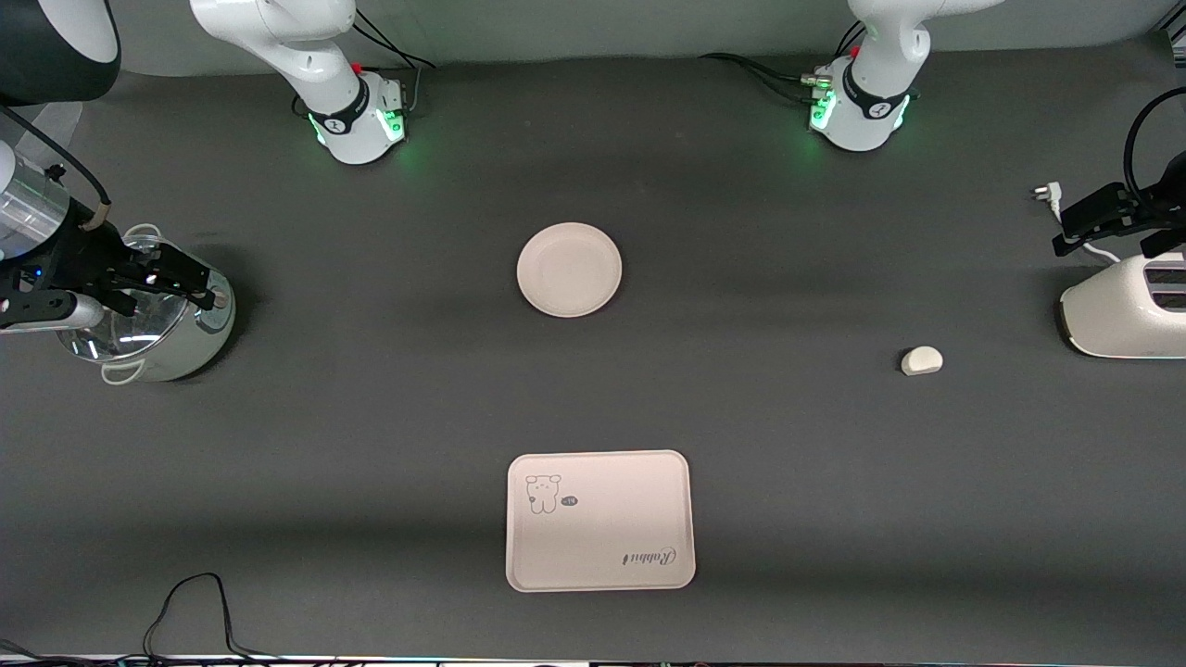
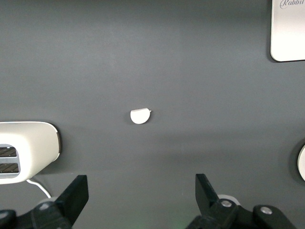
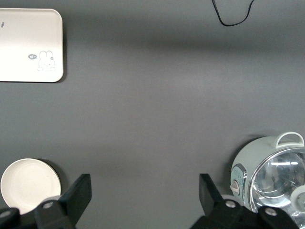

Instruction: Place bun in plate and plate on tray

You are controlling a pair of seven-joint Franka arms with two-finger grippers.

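Observation:
The bun (image 1: 922, 360) lies on the dark table toward the left arm's end; it also shows in the left wrist view (image 2: 139, 116). The round plate (image 1: 569, 270) sits mid-table and is empty; it also shows in the right wrist view (image 3: 30, 185). The tray (image 1: 611, 500) lies nearer the front camera than the plate and is empty. My left gripper (image 1: 1075, 232) (image 2: 141, 186) hangs open and empty above the toaster's edge, apart from the bun. My right gripper (image 1: 199, 287) hangs open and empty over the pot (image 3: 145, 185).
A white toaster (image 1: 1126, 320) stands at the left arm's end of the table. A glass-lidded pot (image 1: 148, 343) stands at the right arm's end. A black cable (image 1: 195, 602) loops at the table's front edge.

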